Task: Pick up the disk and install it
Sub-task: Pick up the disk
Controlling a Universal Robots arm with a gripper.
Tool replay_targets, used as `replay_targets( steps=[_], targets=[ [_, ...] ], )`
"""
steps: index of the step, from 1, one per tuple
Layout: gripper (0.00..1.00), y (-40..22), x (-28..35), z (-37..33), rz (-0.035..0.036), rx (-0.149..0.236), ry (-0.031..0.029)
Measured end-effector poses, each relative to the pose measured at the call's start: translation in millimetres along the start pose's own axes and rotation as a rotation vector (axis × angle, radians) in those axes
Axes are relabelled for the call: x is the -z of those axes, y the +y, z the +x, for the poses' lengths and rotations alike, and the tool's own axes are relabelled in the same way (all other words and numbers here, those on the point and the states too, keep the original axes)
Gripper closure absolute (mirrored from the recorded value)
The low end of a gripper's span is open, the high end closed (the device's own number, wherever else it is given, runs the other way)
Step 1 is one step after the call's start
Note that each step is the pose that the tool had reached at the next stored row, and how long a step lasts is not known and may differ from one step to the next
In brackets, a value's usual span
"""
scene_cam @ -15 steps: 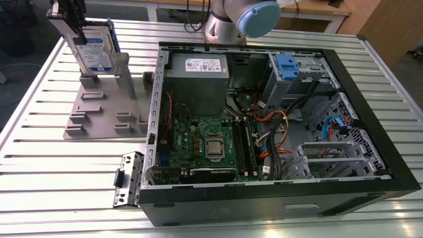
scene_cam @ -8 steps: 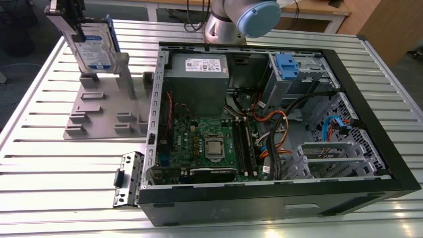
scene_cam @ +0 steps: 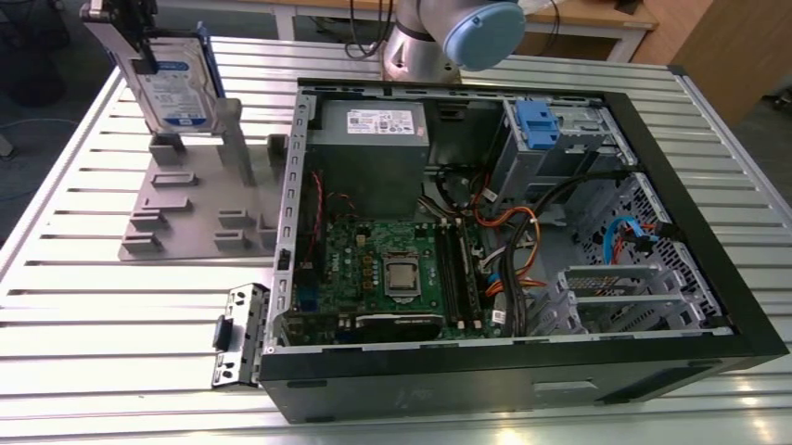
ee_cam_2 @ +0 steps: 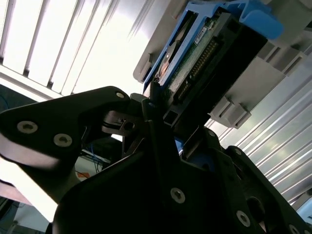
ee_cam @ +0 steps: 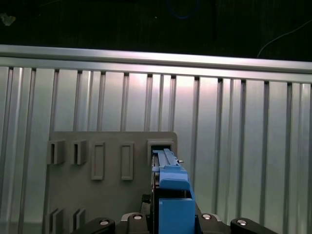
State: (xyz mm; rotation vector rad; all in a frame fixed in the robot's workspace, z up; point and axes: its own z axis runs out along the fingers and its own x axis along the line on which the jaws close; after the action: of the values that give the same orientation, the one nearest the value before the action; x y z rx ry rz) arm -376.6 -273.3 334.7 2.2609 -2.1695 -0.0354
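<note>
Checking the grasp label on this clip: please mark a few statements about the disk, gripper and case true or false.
1. The gripper grips the disk, which stands upright. True.
2. The disk is seated in the computer case. False: it is above the grey fixture plate, at the exterior view's left of the case.
3. The case is open, its motherboard exposed. True.
4. The fixture plate lies inside the case. False: it lies on the slatted table.

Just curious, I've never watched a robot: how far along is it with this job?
Pickup seems done: the hand grips the disk, upright over the grey rack. Installing is left: the disk is not yet in the computer case.
</note>
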Motion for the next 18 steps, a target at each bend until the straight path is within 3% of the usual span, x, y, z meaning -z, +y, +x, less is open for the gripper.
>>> replay_targets(
  steps=[12, 18],
  targets=[
    [0.64, 0.2, 11.1, -0.1, 0.0, 0.0, 0.0],
    [0.64, 0.2, 12.2, -0.6, -0.0003, 0.0, 0.0]
  ],
)
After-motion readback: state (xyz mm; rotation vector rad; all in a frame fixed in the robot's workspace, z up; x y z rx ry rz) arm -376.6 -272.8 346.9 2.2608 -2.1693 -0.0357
